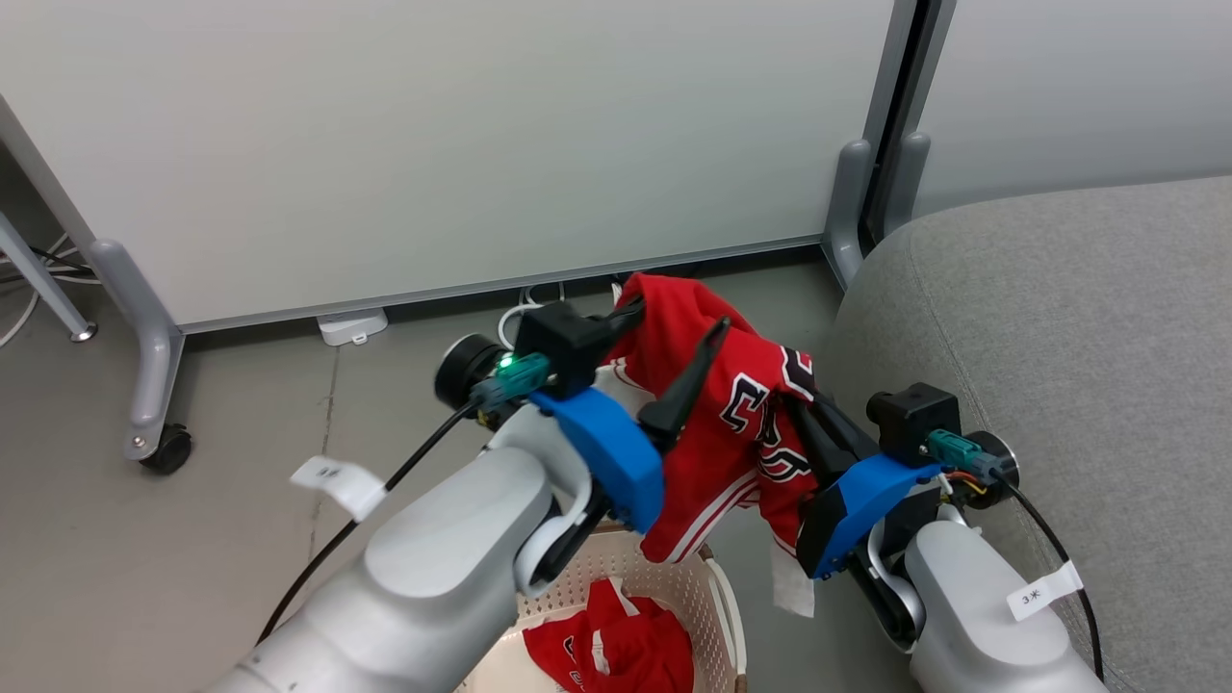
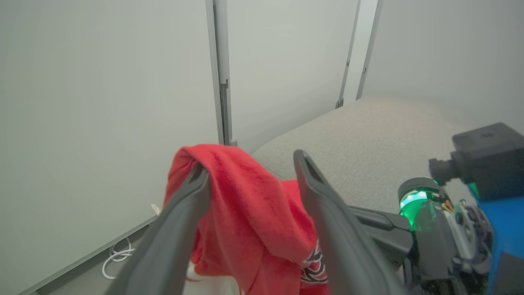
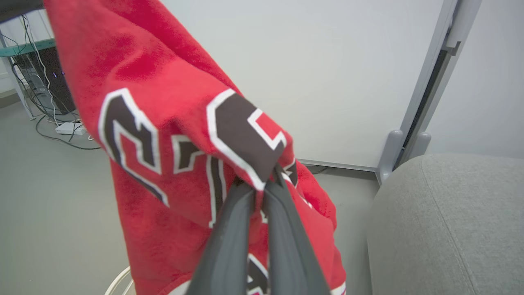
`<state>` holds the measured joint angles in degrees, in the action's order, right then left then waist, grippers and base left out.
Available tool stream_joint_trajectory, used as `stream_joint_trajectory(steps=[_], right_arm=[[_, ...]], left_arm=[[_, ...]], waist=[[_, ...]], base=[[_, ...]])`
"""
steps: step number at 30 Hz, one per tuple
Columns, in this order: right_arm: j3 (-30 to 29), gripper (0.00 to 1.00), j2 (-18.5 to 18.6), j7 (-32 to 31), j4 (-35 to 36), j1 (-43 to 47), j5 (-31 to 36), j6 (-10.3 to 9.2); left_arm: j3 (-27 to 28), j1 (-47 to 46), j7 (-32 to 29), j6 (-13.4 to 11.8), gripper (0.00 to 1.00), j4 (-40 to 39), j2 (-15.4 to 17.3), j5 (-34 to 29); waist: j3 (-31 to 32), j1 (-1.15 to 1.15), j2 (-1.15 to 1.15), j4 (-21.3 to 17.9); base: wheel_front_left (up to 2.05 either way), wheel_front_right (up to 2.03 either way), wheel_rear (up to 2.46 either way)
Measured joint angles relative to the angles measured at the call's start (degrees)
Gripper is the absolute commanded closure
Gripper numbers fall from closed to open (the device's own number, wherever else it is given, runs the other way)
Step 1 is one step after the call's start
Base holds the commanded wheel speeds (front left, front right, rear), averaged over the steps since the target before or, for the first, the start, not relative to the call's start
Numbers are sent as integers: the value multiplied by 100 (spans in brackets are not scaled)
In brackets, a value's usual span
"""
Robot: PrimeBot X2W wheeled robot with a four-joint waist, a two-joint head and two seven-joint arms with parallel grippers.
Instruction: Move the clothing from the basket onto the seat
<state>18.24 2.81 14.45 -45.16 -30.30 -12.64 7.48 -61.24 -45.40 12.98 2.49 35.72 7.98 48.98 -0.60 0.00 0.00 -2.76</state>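
Left gripper (image 1: 679, 322): jaws spread wide with nothing clamped; a red fold of the jersey is draped over one finger (image 2: 180, 221)
Right gripper (image 1: 813, 428): fingers pressed together, pinching the jersey's fabric at the edge of a black numeral
Jersey (image 1: 731, 423): red, held in the air between the two grippers, above the basket and just beside the seat, not resting on it
Jersey print: black numerals outlined in white, creased and folded over, so they cannot be read for certain
Shorts (image 1: 616, 645): red with white trim, crumpled inside the basket
Basket (image 1: 724, 587): cream, perforated, on the floor under the left forearm
Seat (image 1: 1059, 337): grey fabric sofa with a stitched seam, right of the jersey
Right forearm tag (image 1: 1044, 589): white, reads "3" plus a small mark
Left cable tag (image 1: 337, 481): white, writing too small to read
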Motion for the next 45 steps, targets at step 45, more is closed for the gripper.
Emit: stream_joint_trajectory(steps=[45], right_arm=[[-209, 100, 3, -120, 1083, 279, 63, 0]], left_arm=[[4512, 4456, 209, 447, 0, -2836, 566, -2715]], waist=[[-531, 0, 0, -1797]], base=[[0, 0, 0]])
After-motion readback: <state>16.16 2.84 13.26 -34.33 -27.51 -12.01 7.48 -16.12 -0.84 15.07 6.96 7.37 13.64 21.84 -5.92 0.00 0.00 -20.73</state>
